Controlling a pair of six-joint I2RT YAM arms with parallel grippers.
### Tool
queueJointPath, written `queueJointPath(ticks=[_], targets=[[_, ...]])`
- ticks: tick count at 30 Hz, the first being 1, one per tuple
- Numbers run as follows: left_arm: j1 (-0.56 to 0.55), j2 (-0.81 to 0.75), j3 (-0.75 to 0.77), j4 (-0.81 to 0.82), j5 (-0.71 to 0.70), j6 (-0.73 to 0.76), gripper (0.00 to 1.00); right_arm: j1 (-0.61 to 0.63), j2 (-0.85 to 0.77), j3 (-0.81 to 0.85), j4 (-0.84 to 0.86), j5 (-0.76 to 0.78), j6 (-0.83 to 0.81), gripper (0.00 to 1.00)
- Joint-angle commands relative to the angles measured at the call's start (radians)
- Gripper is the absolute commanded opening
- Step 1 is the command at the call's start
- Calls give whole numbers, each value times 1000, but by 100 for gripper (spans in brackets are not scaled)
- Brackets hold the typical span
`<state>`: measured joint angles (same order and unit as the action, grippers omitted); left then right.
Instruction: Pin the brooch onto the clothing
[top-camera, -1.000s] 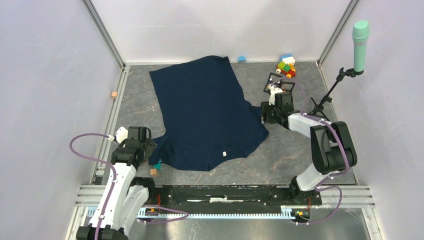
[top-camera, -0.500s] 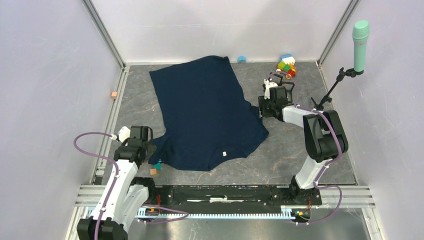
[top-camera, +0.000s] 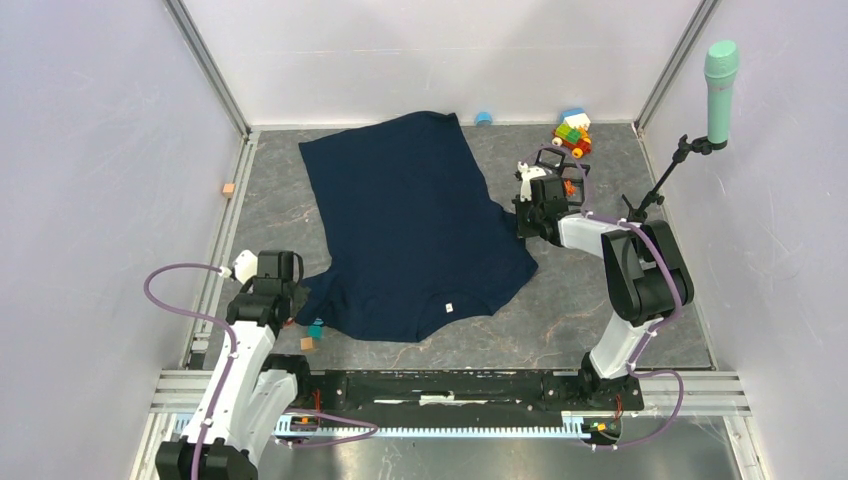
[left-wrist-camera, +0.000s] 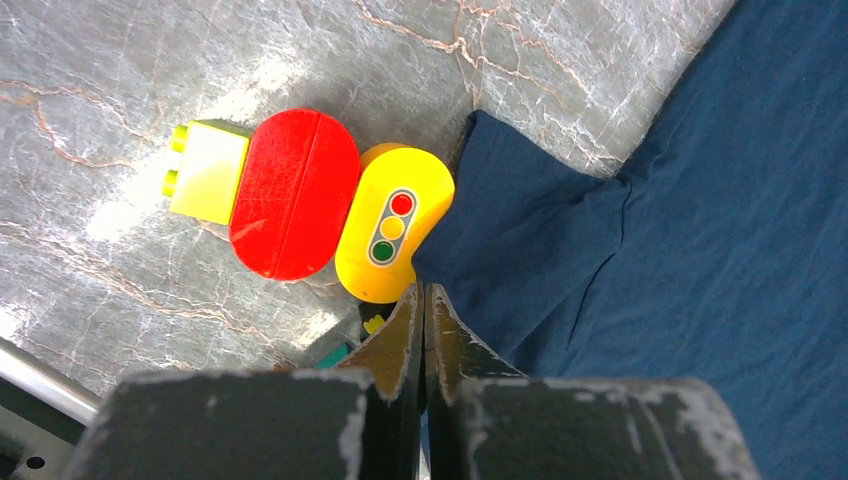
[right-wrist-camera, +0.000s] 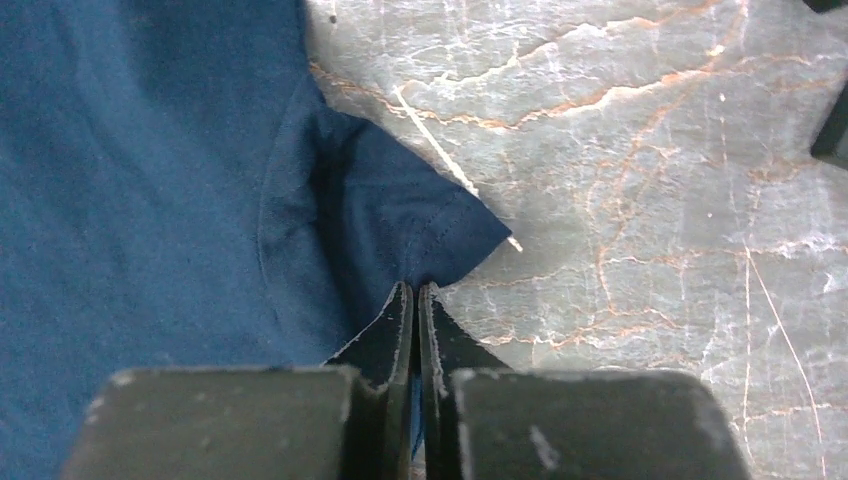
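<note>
The clothing (top-camera: 415, 225), a dark navy short-sleeved shirt, lies spread flat on the grey marbled table. My left gripper (top-camera: 290, 303) is at its near-left sleeve. In the left wrist view the sleeve (left-wrist-camera: 520, 235) runs under the tips of the left gripper (left-wrist-camera: 422, 292), which is shut with a sliver of blue cloth between the jaws. My right gripper (top-camera: 524, 214) is at the right sleeve. The right wrist view shows that sleeve corner (right-wrist-camera: 405, 225) pinched in the right gripper (right-wrist-camera: 415, 290), also shut. I cannot make out the brooch in any view.
Beside the left sleeve lie a yellow traffic-light piece (left-wrist-camera: 392, 235), a red oval piece (left-wrist-camera: 295, 195) and a yellow-green brick (left-wrist-camera: 205, 170). A teal block (top-camera: 316, 329) and a tan block (top-camera: 308, 343) sit near the left arm. Stacked toy bricks (top-camera: 572, 133) and a teal microphone on a stand (top-camera: 720, 75) stand at the back right.
Both grippers have gone from open to shut on the sleeve edges. The right gripper moved up and left onto the right sleeve; the left arm shifted only slightly.
</note>
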<state>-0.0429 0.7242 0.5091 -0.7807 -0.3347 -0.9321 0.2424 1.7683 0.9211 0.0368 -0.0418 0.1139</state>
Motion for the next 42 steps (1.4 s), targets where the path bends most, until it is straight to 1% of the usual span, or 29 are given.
queueJointPath(ticks=[1,5,8,13,20,24,26,28,30,31,32,34,35,36,37,38,39,40,42], targets=[[19,-27,17,25,-49,28,2,5,-8,1,-57,124,-6,0],[31,-52,34,-3,-101,36,2,-18,-32,8,-107,260,-7,0],[34,-69,44,-15,-128,42,2,-49,-50,13,-128,315,-11,0],[38,-76,58,-28,-154,44,2,-97,-30,68,-168,357,-53,0],[41,-67,63,4,-159,71,2,-111,16,155,-193,427,-164,0],[41,-34,70,25,-158,80,2,-111,55,220,-205,436,-221,1],[41,-19,75,33,-158,82,2,-111,74,240,-212,450,-239,4],[41,-10,77,39,-159,86,2,-111,87,259,-220,468,-253,9],[41,-8,77,44,-162,94,4,-111,92,277,-232,481,-264,20],[41,-10,79,43,-165,98,13,-111,91,287,-239,484,-268,26],[41,-12,82,42,-165,108,25,-111,88,294,-248,482,-271,32],[41,-22,96,30,-168,124,56,-111,64,299,-264,466,-270,47],[41,-27,106,24,-170,137,65,-111,50,298,-272,454,-267,53],[41,-35,122,18,-171,150,72,-109,29,291,-279,437,-261,60],[41,-41,135,17,-170,165,75,-109,6,278,-285,424,-253,67],[41,-46,155,18,-167,187,82,-110,-23,265,-293,411,-244,74],[41,-47,177,22,-158,211,84,-109,-56,248,-303,393,-229,83],[41,-48,197,30,-145,252,86,-109,-83,233,-312,365,-221,86],[41,-38,250,67,-92,338,95,-106,-153,188,-326,281,-200,89]])
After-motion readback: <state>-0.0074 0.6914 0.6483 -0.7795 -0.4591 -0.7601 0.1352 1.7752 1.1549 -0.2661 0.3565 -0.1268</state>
